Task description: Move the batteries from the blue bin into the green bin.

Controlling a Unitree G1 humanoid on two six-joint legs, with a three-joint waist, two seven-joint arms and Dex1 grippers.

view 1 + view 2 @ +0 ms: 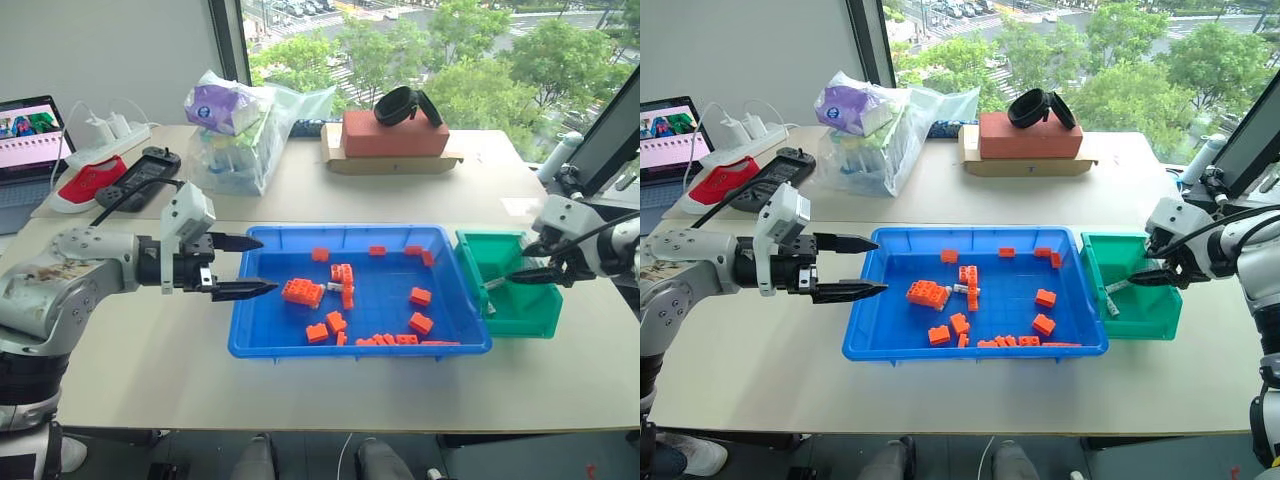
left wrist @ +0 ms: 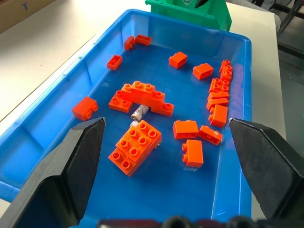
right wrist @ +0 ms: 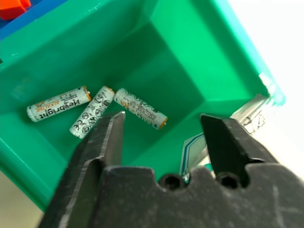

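While the right pincer [image 3: 161, 128] gapes, batteries [image 3: 95, 110] lie below — unheld.

Both hands [image 1: 235, 266] [image 3: 161, 130] open, empty

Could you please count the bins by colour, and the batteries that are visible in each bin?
blue bin: 1
green bin: 1
batteries in the green bin: 3
battery in the blue bin: 1 clearly seen, among the orange bricks; others may be hidden
Total: 2 bins, 4 batteries

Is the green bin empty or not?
Not empty: three batteries lie on the floor of the green bin.
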